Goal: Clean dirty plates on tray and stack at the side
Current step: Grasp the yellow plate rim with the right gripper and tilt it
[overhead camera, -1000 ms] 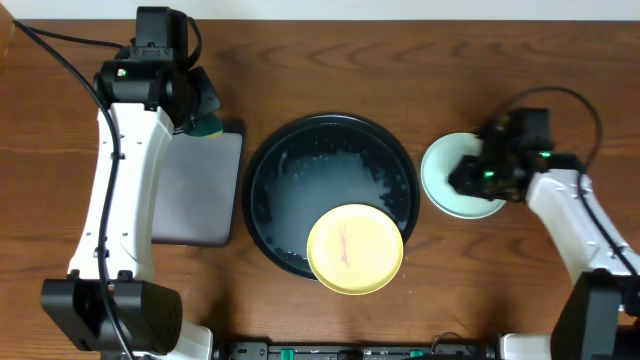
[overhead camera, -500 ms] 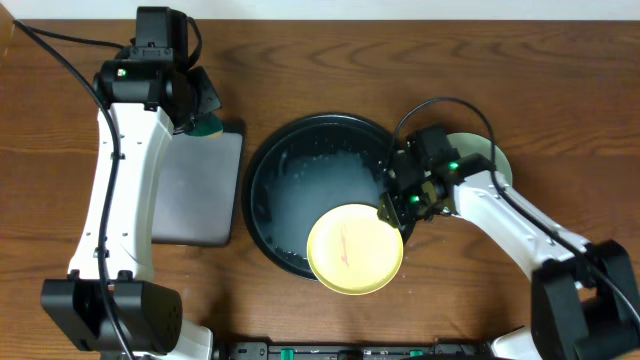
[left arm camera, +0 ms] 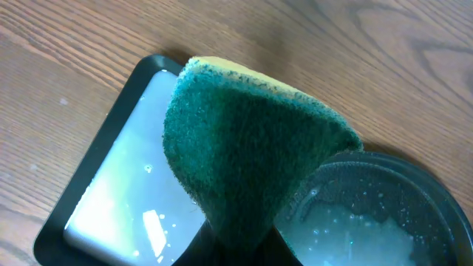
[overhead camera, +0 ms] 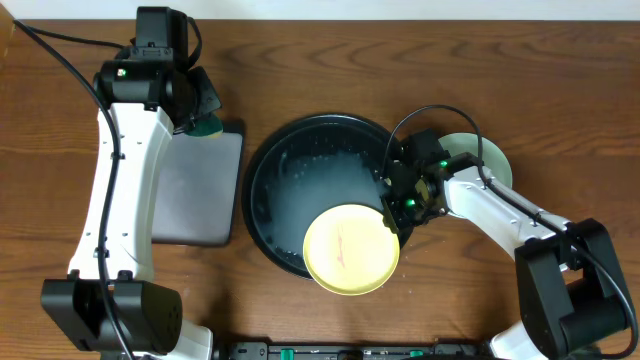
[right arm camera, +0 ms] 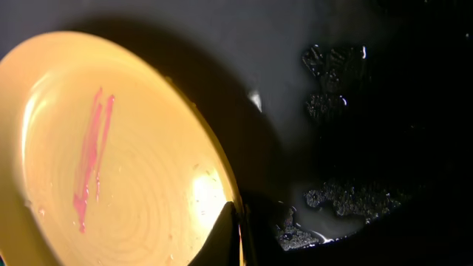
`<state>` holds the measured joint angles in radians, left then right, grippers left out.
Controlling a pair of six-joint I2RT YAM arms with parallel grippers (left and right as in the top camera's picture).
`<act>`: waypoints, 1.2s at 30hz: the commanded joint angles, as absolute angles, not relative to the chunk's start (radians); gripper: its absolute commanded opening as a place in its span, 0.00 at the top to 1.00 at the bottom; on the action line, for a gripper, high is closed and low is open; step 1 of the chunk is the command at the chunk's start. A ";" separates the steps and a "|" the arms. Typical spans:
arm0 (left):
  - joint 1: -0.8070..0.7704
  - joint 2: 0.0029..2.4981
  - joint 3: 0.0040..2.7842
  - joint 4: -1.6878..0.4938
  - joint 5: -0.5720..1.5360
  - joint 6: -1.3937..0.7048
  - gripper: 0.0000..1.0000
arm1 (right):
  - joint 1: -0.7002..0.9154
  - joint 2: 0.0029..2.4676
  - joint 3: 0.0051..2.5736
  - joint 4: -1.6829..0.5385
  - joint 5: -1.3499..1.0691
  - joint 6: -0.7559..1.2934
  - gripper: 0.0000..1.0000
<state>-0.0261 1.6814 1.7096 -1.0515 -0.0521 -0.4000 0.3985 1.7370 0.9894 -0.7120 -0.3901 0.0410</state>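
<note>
Streaks of red on the pale yellow round plastic plate (overhead camera: 350,250) run roughly front to back. It lies face up on the round black tray's (overhead camera: 300,160) near-right rim. The right gripper (overhead camera: 398,208) reaches in low from the right, one fingertip (right arm camera: 229,233) at the plate's edge; whether it is pinching is unclear. The left gripper (overhead camera: 198,110) clamps a green sponge (left arm camera: 244,148).

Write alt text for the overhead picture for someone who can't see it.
Seen from above, the right gripper is at the rim of a smeared yellow plate in a wet round black tray. The left gripper holds a green sponge at the corner of a grey tray; a pale green plate sits right of the black tray.
</note>
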 commanded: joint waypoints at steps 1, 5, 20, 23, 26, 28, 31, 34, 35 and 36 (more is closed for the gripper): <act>-0.023 1.681 1.704 -1.055 -0.061 -0.413 0.92 | 0.413 1.744 1.023 -0.702 -0.388 0.052 0.99; -0.023 1.681 1.704 -1.055 -0.061 -0.413 0.93 | 0.418 1.744 1.078 -0.705 -0.354 0.082 0.99; -0.023 1.681 1.704 -1.054 -0.061 -0.413 0.92 | 0.440 1.808 1.194 -0.514 -0.200 0.246 0.99; -0.023 1.681 1.704 -1.053 -0.061 -0.413 0.93 | 0.440 1.848 1.214 -0.520 -0.229 0.245 0.99; -0.023 1.681 1.704 -1.053 -0.061 -0.413 0.93 | 0.440 1.921 1.299 -0.573 -0.272 0.246 0.99; -0.023 1.681 1.704 -1.053 -0.061 -0.413 0.93 | 0.440 1.959 1.350 -0.616 -0.275 0.242 0.99; -0.023 1.681 1.704 -1.053 -0.061 -0.413 0.93 | 0.439 2.062 1.495 -0.747 -0.274 0.231 0.97; -0.024 1.681 1.704 -1.054 -0.060 -0.413 0.93 | 0.439 2.145 1.627 -0.869 -0.278 0.262 0.62; -0.025 1.681 1.704 -1.055 -0.060 -0.413 0.93 | 0.439 2.146 1.634 -0.881 -0.278 0.286 0.57; -0.026 1.681 1.703 -1.055 -0.060 -0.413 0.93 | 0.439 2.146 1.634 -0.886 -0.278 0.311 0.55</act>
<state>-0.0261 1.6814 1.7096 -1.0515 -0.0521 -0.4004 0.4335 2.1273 1.5902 -0.8642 -0.2626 0.2424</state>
